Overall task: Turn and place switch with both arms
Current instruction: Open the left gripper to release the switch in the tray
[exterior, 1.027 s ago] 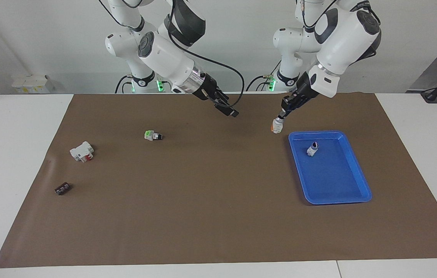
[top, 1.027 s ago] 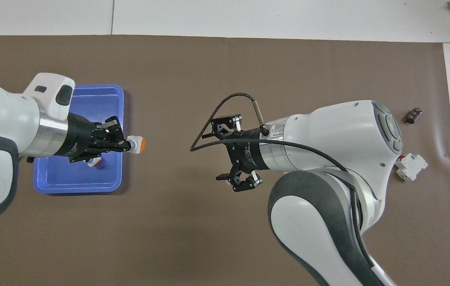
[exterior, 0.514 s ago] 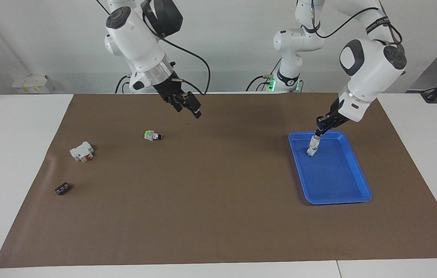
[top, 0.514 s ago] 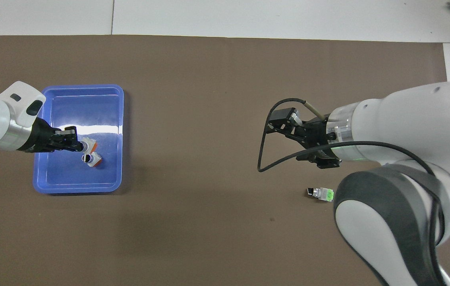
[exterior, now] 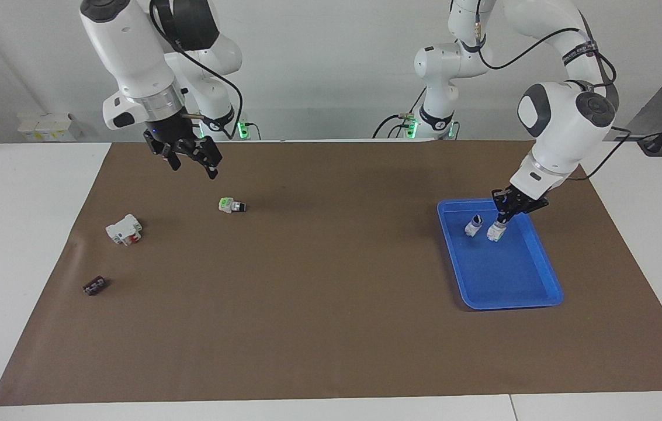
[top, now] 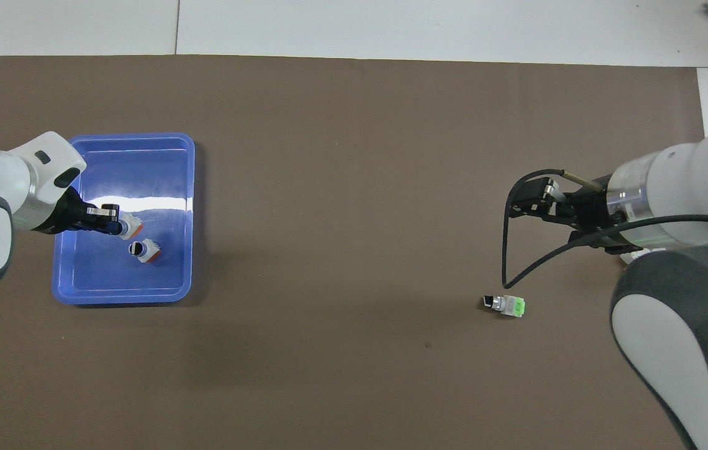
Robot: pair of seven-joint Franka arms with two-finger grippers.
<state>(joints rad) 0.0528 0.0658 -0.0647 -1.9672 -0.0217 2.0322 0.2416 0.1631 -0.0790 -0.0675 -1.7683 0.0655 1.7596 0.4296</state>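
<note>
Blue tray (exterior: pixel 532 295) near the mat's edge at the left arm's end: the left gripper (exterior: pixel 501 224) pinches the switch (exterior: pixel 495 233) by its knob, its base still above the tray floor beside another switch (exterior: pixel 472 225). Released tilted, it could topple against that neighbour. The right gripper (exterior: pixel 192 156) hangs open near the green-faced switch (exterior: pixel 230 205).

Colour reference:
- Tray (exterior: pixel 541 275) (top: pixel 79 281) — plain blue.
- Switch (exterior: pixel 495 233) (top: pixel 130 222) in the tray — white-grey body, orange end face.
- Second switch (exterior: pixel 472 225) (top: pixel 144 249) beside it — white body, black knob.
- Third switch (exterior: pixel 231 205) (top: pixel 506 305) — green end face.
- White block (exterior: pixel 124 229) — red parts.
- Mat (exterior: pixel 319 292) (top: pixel 341 187) — uniform brown.
- Counter (exterior: pixel 15 234) — white.
- Arms white; left gripper (exterior: pixel 510 210) (top: pixel 104 220) and right gripper (exterior: pixel 190 155) (top: pixel 553 206) black.
</note>
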